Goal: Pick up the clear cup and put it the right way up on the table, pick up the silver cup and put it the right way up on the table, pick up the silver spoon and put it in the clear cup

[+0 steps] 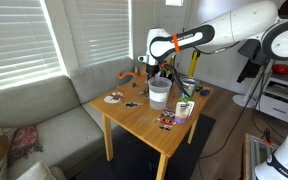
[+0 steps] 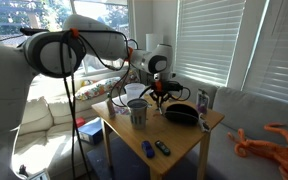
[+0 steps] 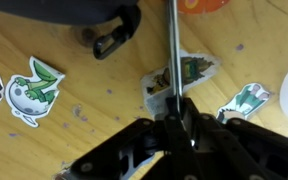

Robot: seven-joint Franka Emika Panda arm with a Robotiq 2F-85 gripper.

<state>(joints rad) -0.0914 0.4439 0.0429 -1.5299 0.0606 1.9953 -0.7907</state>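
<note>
Closest, the tool (image 3: pixel 177 125) clamps the thin handle of the silver spoon (image 3: pixel 173 50) above the stickered bench (image 3: pixel 104 80); in an exterior view the clear cup (image 1: pixel 158 92) stands upright mid-bench, just beside the tool.

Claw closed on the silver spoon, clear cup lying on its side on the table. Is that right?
Not quite. The clear cup is not on its side: it stands upright on the table, as an exterior view shows. The rest holds: in the wrist view the claw is closed on the silver spoon.
</note>
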